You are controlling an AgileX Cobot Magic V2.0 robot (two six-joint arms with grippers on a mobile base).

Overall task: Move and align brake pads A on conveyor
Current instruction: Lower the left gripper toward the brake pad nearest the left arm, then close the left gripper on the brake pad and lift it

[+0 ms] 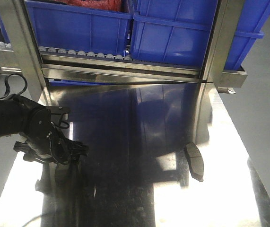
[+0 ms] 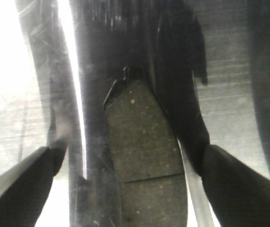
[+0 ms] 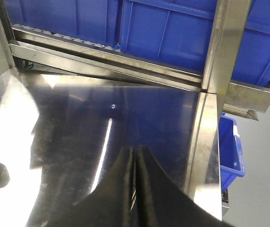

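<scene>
The left gripper (image 1: 82, 151) hangs low over the left side of the table (image 1: 139, 118), its jaws spread apart and gripping nothing; in the left wrist view its two dark fingers (image 2: 26, 184) stand at either side of a brake pad (image 2: 142, 142) that lies flat on the table between them. The pad's speckled grey face and centre groove are plain, but its far end melts into dark reflection and its near end is cut off by the picture's lower edge; whether the right-hand finger touches the pad's rim cannot be told. From the front view this pad is not to be made out with any certainty against the arm and its black reflection.

A second brake pad (image 1: 194, 161) lies on the right half of the table, well apart from the left gripper, lengthwise toward the table's front edge; its groove is faint and its backing plate is too dim to tell.

The right gripper (image 3: 135, 179) is clenched with nothing between its jaws, and hovers above the table's right side; the front view catches only dark fragments at the table's right edge.

Behind the table's far edge stand blue bins (image 1: 78, 23) on a steel rack (image 1: 217, 42), their tops cropped.
</scene>
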